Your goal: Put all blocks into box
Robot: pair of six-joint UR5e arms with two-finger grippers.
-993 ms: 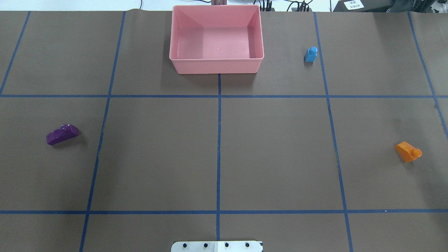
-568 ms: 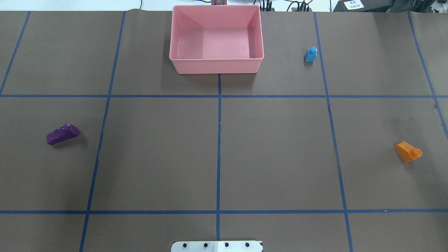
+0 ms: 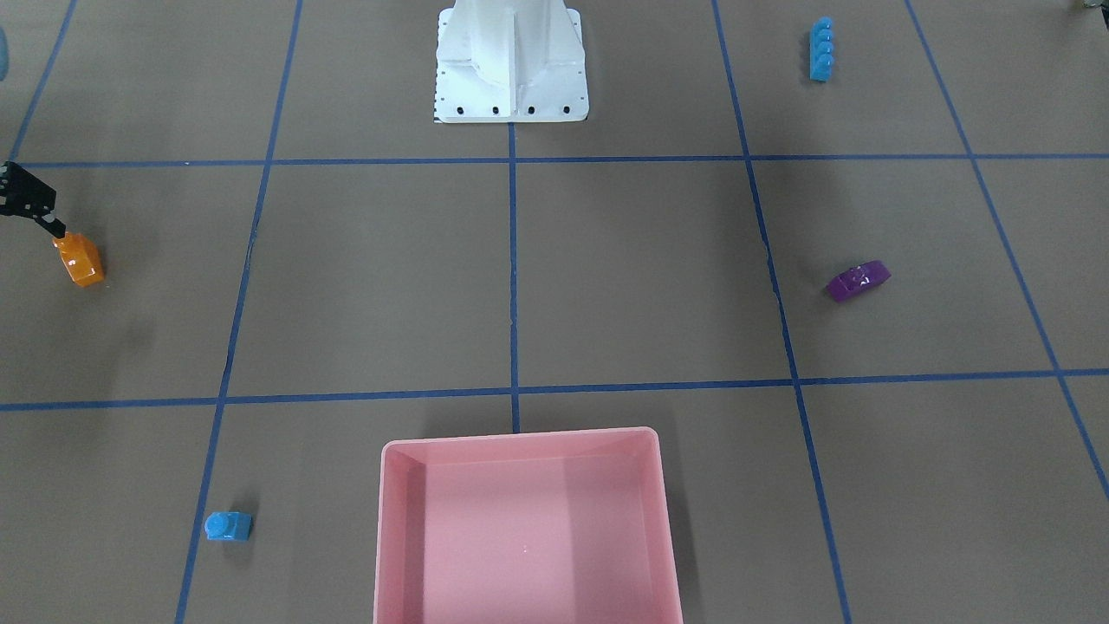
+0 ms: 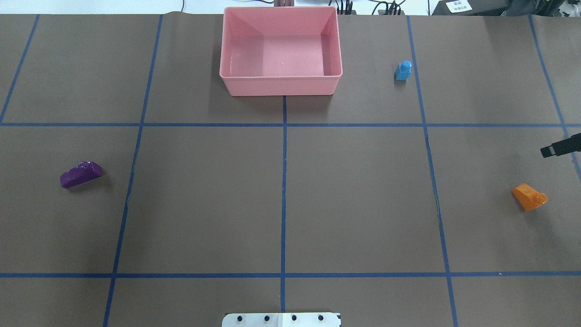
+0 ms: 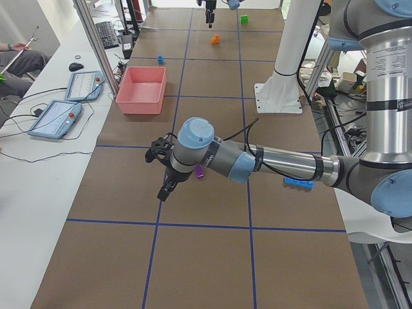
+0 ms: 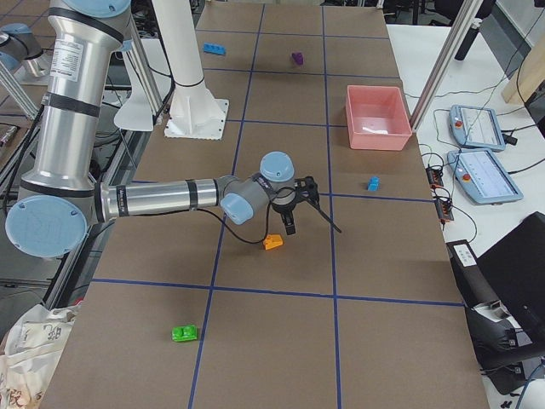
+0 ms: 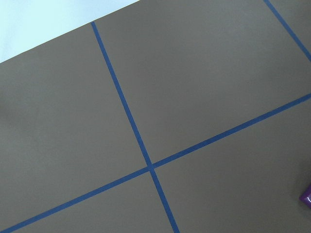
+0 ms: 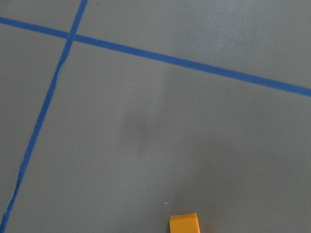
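Meanwhile, you are seeing the left gripper (image 5: 164,175) hovering by the purple block (image 4: 81,174) at the table's 9 o'clock; whether its jaws are spread cannot be told. The box (image 4: 281,86) is sitting at 12 o'clock, with the small blue block (image 4: 403,71) standing at its 3 o'clock. The right gripper (image 6: 300,213), fingers spread, is hanging at the 12 o'clock of the orange block (image 4: 529,196).

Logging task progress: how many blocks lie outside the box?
5: orange block on the robot's right; small blue block right of the box; purple block left; long blue block near-left; green block far right. Box empty.
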